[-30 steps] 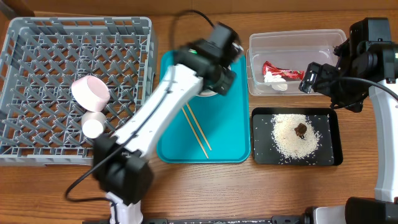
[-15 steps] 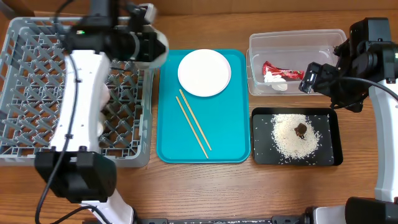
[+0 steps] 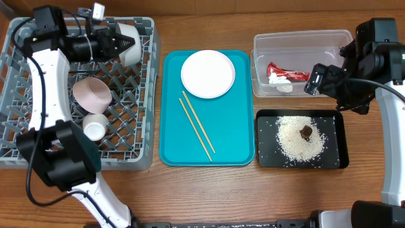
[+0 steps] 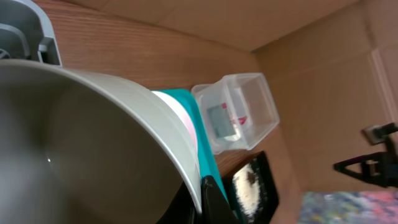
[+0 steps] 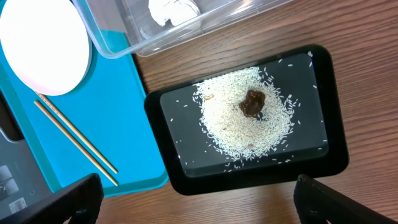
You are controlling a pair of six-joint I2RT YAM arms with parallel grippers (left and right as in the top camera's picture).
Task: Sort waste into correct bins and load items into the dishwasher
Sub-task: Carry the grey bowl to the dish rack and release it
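Where grey-green bowl [image 4: 93, 137] looms, left claw [image 3: 121, 43] half-hidden

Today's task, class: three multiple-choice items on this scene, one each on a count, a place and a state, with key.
1. Vessels lying unheld in the dish rack: A none; B two; C five.
2. The chopsticks lie: A in the rack; B on the floor; C on the teal tray.
3. The left pincer is: A shut on the grey-green bowl; B open; C shut on a spoon.
Key: B, pink bowl and white cup lie there; C, both sticks cross bare teal; A, the rim sits between its fingers.
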